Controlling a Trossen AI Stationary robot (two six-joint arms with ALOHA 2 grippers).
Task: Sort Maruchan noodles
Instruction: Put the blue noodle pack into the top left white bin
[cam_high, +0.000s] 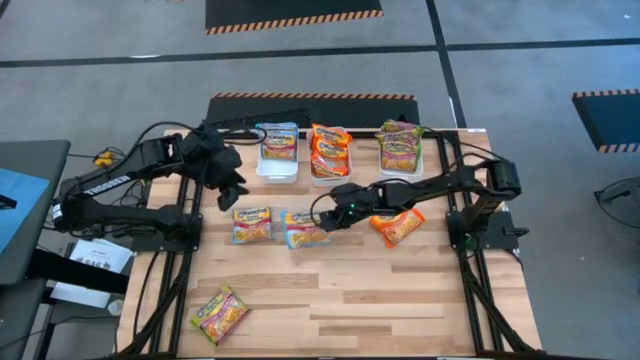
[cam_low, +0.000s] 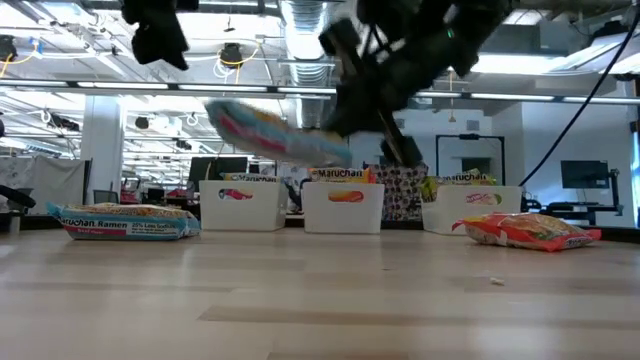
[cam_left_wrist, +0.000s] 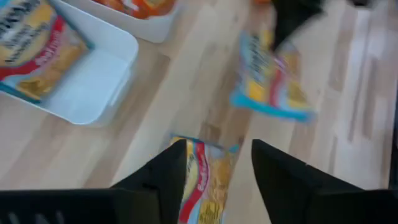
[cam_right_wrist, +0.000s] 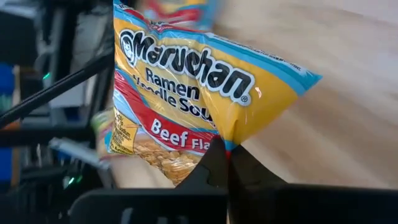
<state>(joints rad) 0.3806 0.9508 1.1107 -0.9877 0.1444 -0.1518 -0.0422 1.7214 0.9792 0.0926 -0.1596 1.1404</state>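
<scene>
Pinching beef packet (cam_right_wrist: 193, 112) corner, right tool (cam_right_wrist: 227, 158); low view shows it airborne. Left tool (cam_left_wrist: 214, 165) apart.

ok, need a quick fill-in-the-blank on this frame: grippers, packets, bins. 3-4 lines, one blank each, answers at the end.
1. The right gripper is shut on a packet whose label reads "____ Flavor".
2. In the high view, the number of white bins along the table's far edge is ____.
3. The left gripper hovers with its fingers ____ above a blue-trimmed packet lying on the table.
4. The lone packet near the table's front edge has ____ and pink accents.

Missing words: Beef; three; open; green
</scene>
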